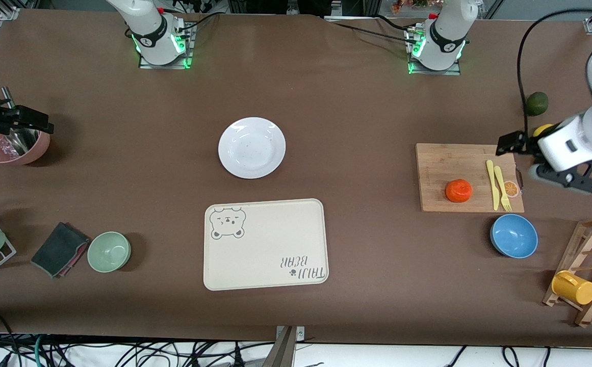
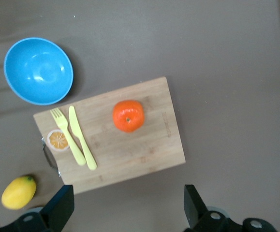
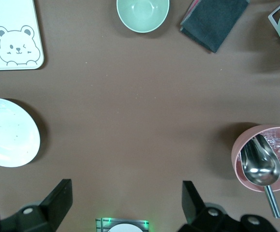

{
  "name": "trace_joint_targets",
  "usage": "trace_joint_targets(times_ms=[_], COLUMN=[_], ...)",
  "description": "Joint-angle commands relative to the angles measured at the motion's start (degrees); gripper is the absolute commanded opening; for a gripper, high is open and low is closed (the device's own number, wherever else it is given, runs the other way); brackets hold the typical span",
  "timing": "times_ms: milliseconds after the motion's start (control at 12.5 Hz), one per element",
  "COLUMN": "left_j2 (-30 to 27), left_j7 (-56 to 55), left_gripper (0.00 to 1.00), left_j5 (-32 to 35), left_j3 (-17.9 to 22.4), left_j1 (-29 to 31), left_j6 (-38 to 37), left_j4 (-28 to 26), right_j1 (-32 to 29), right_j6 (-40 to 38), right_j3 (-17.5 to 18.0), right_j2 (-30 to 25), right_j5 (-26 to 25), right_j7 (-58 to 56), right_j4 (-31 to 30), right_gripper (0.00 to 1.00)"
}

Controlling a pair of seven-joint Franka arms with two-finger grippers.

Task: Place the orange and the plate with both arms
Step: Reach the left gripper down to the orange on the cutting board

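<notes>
Front view: orange (image 1: 459, 190) sits on cutting board (image 1: 469, 177) toward left arm's end, round, no long axis. Plate (image 1: 252, 148) flat at table middle, farther from camera than bear tray (image 1: 265, 244).

Left wrist view: left gripper (image 2: 125, 212) jaws apart, over table just beside the board's edge; orange stem spot faces up.

Right wrist view: right gripper (image 3: 125, 208) jaws apart, empty, over bare table between plate (image 3: 9, 133) and pink bowl (image 3: 264, 158).

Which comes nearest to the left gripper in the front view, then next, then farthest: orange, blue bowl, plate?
From the left gripper, open:
1. Orange, on the cutting board.
2. Blue bowl, nearer the front camera; too close to rank against the orange.
3. Plate, mid-table, clearly farthest.
</notes>
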Motion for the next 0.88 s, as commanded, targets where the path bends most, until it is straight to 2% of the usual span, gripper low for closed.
trace_joint_targets(times_ms=[0, 80, 479, 798], left_j2=[4.7, 5.4, 5.0, 7.0], left_j7=[-0.6, -1.3, -2.0, -3.7], left_gripper=[1.00, 1.00, 1.00, 1.00], left_j5=[-0.9, -0.9, 1.2, 1.4], left_j3=[0.1, 0.1, 0.0, 0.0], left_j1=[-1.1, -1.4, -1.4, -1.4], left_j6=[2.4, 4.9, 26.1, 35.0], left_j4=[0.4, -1.3, -17.3, -22.4], right_j1=[-0.1, -0.1, -0.1, -0.1], right_j6=[-1.1, -1.1, -1.1, -1.1], right_j3=[0.0, 0.0, 0.0, 0.0], right_j2=[0.2, 0.2, 0.2, 0.2], right_j5=[-0.1, -0.1, -0.1, -0.1], right_j7=[-0.2, -0.2, -0.1, -0.2], right_j4=[1.2, 1.2, 1.2, 1.2], right_gripper=[1.00, 1.00, 1.00, 1.00])
